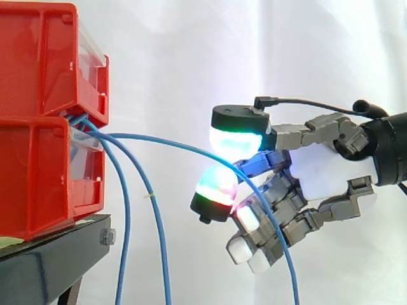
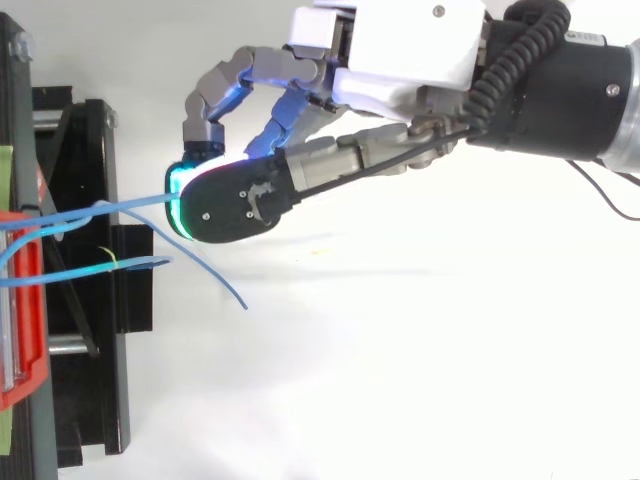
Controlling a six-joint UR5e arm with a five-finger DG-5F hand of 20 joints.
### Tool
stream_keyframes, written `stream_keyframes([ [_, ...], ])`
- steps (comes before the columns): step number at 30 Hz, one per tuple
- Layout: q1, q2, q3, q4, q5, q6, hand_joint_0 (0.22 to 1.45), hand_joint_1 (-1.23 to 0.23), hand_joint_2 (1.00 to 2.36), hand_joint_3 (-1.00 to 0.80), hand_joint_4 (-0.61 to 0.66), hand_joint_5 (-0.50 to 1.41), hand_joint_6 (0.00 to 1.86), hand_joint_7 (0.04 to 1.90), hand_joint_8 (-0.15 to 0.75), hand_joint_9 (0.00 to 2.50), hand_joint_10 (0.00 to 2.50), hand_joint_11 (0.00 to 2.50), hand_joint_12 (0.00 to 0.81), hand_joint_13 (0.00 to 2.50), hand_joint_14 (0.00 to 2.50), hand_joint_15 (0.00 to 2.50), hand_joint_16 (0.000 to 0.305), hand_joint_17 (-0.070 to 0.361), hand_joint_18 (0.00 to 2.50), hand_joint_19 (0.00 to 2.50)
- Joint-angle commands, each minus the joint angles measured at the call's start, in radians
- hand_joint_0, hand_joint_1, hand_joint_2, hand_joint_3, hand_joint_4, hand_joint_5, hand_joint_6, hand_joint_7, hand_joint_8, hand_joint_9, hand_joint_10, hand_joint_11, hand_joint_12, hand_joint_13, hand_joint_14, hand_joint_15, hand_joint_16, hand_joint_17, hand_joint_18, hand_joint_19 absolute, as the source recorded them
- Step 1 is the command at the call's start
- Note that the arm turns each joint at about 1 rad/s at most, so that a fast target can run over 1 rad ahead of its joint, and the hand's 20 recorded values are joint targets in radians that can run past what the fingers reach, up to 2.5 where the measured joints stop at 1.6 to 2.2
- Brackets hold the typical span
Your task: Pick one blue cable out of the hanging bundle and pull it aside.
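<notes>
Thin blue cable [image 1: 162, 140]: leaves the gap between stacked red plastic bins [image 1: 38, 70], arches right to the robot hand [image 1: 321, 170], is pinched between two glowing fingertip pads [image 1: 235, 140], and hangs slack below. Two other blue cables [image 1: 128, 210]: hang beside the bins, apart from the hand.
</notes>
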State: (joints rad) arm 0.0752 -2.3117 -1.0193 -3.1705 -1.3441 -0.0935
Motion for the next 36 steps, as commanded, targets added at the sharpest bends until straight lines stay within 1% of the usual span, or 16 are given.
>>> stream_keyframes([
  [1, 0.000, 0.000, 0.001, -0.002, -0.001, 0.000, 0.55, -0.48, 1.01, -0.37, 0.07, -0.12, 0.90, 0.93, 0.285, 0.98, 0.02, 0.58, 0.332, 0.78, 0.02, 0.48, 0.052, 0.118, 0.61, 0.46],
  [4, -0.003, 0.000, 0.001, -0.002, -0.001, 0.001, 0.57, -0.46, 1.01, -0.34, 0.06, -0.12, 0.90, 0.93, 0.285, 0.98, 0.02, 0.59, 0.330, 0.78, 0.02, 0.48, 0.051, 0.116, 0.61, 0.45],
  [8, -0.002, 0.000, 0.008, -0.002, 0.000, 0.001, 0.57, -0.57, 1.02, -0.17, 0.06, -0.11, 0.91, 0.99, 0.288, 0.99, 0.02, 0.59, 0.335, 0.78, 0.02, 0.48, 0.052, 0.117, 0.61, 0.45],
  [10, -0.003, 0.000, 0.011, -0.002, -0.003, 0.000, 0.57, -0.60, 1.02, -0.13, 0.06, -0.10, 0.92, 0.95, 0.306, 1.00, 0.02, 0.58, 0.350, 0.80, 0.02, 0.47, 0.056, 0.127, 0.65, 0.43],
  [14, -0.002, 0.000, 0.018, -0.002, -0.006, 0.001, 0.59, -0.67, 1.02, -0.07, 0.04, -0.09, 0.93, 0.97, 0.316, 1.03, 0.02, 0.58, 0.358, 0.83, 0.02, 0.47, 0.059, 0.132, 0.68, 0.41],
  [16, -0.002, 0.000, 0.024, -0.005, -0.006, 0.000, 0.60, -0.69, 1.01, -0.04, 0.02, -0.08, 0.93, 1.01, 0.314, 1.04, 0.02, 0.58, 0.360, 0.84, 0.02, 0.48, 0.059, 0.133, 0.70, 0.40],
  [17, -0.003, 0.000, 0.024, -0.006, -0.006, 0.000, 0.60, -0.74, 1.01, -0.01, 0.03, -0.08, 0.92, 1.02, 0.322, 1.04, 0.02, 0.58, 0.365, 0.85, 0.02, 0.48, 0.061, 0.136, 0.72, 0.39],
  [19, -0.002, 0.000, 0.025, -0.008, -0.007, 0.000, 0.62, -0.80, 1.01, 0.03, -0.02, -0.08, 0.92, 1.11, 0.325, 1.05, 0.02, 0.58, 0.365, 0.86, 0.02, 0.48, 0.062, 0.139, 0.73, 0.38],
  [20, -0.002, 0.000, 0.024, -0.008, -0.007, 0.000, 0.63, -0.80, 1.01, 0.05, -0.04, -0.08, 0.93, 1.08, 0.321, 1.05, 0.02, 0.58, 0.361, 0.87, 0.02, 0.49, 0.062, 0.139, 0.74, 0.38],
  [23, -0.002, 0.000, 0.024, -0.008, -0.007, 0.000, 0.64, -0.81, 1.01, 0.05, -0.06, -0.08, 0.94, 1.10, 0.315, 1.06, 0.02, 0.58, 0.357, 0.88, 0.02, 0.50, 0.061, 0.136, 0.74, 0.39],
  [25, -0.003, 0.000, 0.025, -0.008, -0.006, 0.000, 0.64, -0.82, 1.01, 0.06, -0.07, -0.08, 0.94, 1.13, 0.312, 1.06, 0.02, 0.59, 0.353, 0.88, 0.02, 0.50, 0.060, 0.135, 0.75, 0.39],
  [31, -0.002, 0.000, 0.024, -0.014, -0.006, 0.000, 0.65, -0.82, 1.01, 0.07, -0.10, -0.08, 0.94, 1.12, 0.308, 1.07, 0.02, 0.58, 0.353, 0.89, 0.02, 0.50, 0.060, 0.135, 0.75, 0.39],
  [34, -0.002, 0.000, 0.024, -0.019, -0.006, 0.000, 0.66, -0.83, 1.00, 0.09, -0.12, -0.08, 0.94, 1.15, 0.310, 1.08, 0.02, 0.58, 0.356, 0.91, 0.02, 0.52, 0.060, 0.136, 0.76, 0.40],
  [36, -0.002, 0.000, 0.024, -0.020, -0.007, 0.000, 0.67, -0.85, 1.00, 0.11, -0.17, -0.08, 0.94, 1.23, 0.307, 1.10, 0.02, 0.58, 0.352, 0.92, 0.02, 0.53, 0.060, 0.136, 0.77, 0.39],
])
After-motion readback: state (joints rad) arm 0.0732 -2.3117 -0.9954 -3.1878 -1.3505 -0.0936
